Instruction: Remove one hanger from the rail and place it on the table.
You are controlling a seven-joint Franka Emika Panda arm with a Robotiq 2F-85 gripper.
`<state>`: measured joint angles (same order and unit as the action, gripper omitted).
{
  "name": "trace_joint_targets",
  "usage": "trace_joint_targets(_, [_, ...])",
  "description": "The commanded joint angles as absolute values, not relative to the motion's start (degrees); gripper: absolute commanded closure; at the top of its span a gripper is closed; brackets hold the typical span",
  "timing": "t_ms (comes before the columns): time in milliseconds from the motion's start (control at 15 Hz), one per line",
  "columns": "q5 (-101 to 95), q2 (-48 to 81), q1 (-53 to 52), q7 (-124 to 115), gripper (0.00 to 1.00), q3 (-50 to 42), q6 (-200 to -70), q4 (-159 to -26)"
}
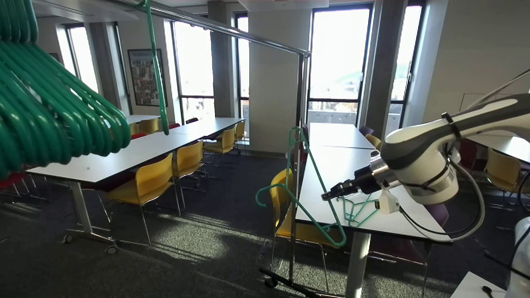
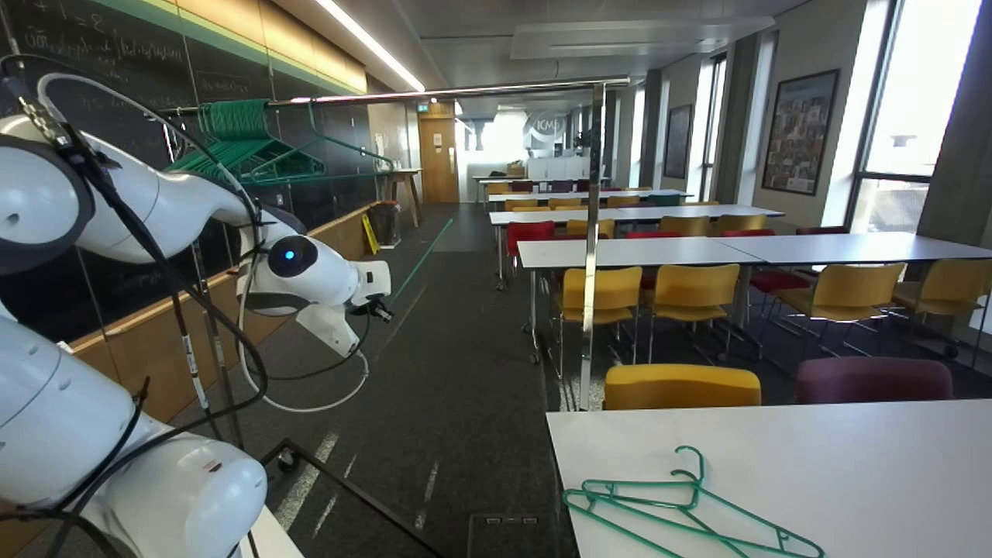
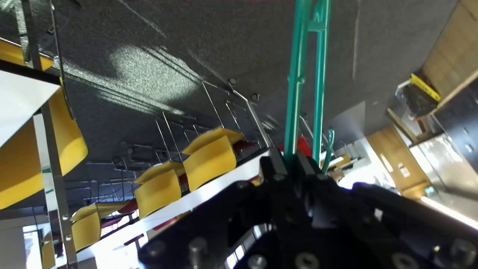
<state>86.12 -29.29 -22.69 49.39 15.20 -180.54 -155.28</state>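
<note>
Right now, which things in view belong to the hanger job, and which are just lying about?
For the job:
Gripper, closed
Green hanger in its grip
Rail, probably the drop spot
White table, the pick-up place
Loose hangers lying on the table

Just about:
Bunched hangers on the rail
Yellow chair
Purple chair
Framed poster

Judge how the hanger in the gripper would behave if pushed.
The hanger is likely stiff: its long bar looks straight. It is probably light, its bars being thin. It might pivot, since the gripper pinches just one spot on that bar.
</note>
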Motion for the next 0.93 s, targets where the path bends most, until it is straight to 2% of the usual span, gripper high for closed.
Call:
trace_joint_targets(0, [69.89, -28.61, -12.52, 39.94, 0.98, 21.42, -175.02, -160.4])
trace_joint_targets(200, [54.36, -26.39, 0.55, 34.04, 0.98, 28.38, -167.78, -159.97])
trace_joint_targets(467, [33.54, -35.43, 17.36, 25.56, 0.98, 37.23, -150.36, -159.44])
trace_joint_targets(867, [2.72, -43.56, 6.47, 15.85, 0.98, 18.3, -127.53, -150.42])
